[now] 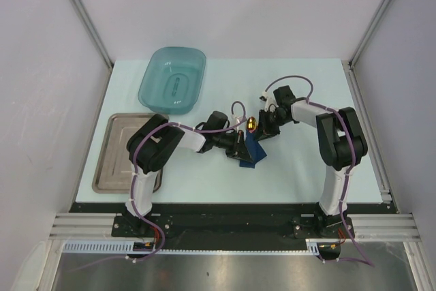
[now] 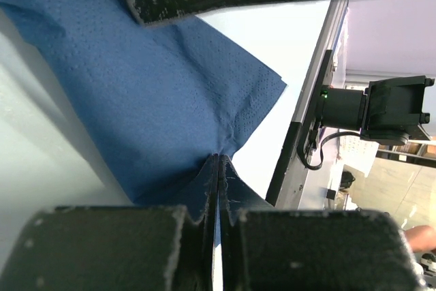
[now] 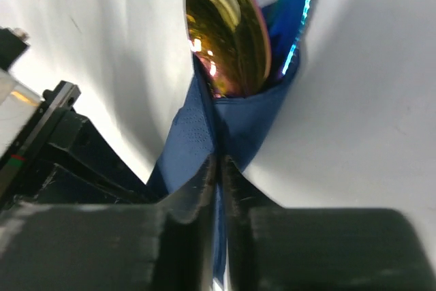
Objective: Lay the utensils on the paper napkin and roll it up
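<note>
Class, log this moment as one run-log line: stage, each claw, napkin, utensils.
stage: rolling | left claw: shut on paper napkin | right claw: shut on paper napkin | spoon: gold bowl poking out of wrap

See-through teal plastic tub (image 1: 173, 80) with round corners, open side up, far back on the left of the pale desk (image 1: 306, 168). Flat silver metal tray (image 1: 116, 148) with a raised rim, nearer, by the left edge, close to the tub but not touching.
</note>
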Controlling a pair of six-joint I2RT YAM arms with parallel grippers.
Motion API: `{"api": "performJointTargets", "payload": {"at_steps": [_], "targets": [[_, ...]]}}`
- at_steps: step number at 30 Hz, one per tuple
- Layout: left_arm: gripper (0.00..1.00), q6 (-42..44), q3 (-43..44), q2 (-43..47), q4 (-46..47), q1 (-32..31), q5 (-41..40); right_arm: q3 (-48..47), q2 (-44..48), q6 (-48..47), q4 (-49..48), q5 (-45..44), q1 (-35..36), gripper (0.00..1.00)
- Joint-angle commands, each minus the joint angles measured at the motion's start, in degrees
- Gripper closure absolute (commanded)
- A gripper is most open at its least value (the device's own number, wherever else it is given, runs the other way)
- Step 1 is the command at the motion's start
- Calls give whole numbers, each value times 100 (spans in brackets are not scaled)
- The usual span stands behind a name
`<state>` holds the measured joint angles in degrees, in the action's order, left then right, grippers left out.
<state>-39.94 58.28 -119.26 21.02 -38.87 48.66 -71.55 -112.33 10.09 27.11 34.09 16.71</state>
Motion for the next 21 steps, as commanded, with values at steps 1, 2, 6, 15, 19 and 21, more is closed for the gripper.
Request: {"api": "performJointTargets", "payload": {"at_steps": [1, 2, 6, 15, 19, 21], "targets": [[99, 320, 113, -36, -115, -50, -287, 106, 10, -270, 49, -139, -27, 98], [98, 312, 105, -18, -98, -50, -287, 132, 1, -279, 48, -156, -36, 100], [97, 268, 113, 113, 25, -59, -305, 246, -34, -358, -4, -209, -98, 100], [86, -40, 34, 491, 482, -94, -120, 519, -8, -394, -118, -297, -115, 100], [86, -31, 34, 387, 447, -138, -138, 642, -8, -367, -180, -332, -124, 100], [86, 21, 34, 308, 369, -164, -164, 633, -43, -350, -224, -359, -133, 100]]}}
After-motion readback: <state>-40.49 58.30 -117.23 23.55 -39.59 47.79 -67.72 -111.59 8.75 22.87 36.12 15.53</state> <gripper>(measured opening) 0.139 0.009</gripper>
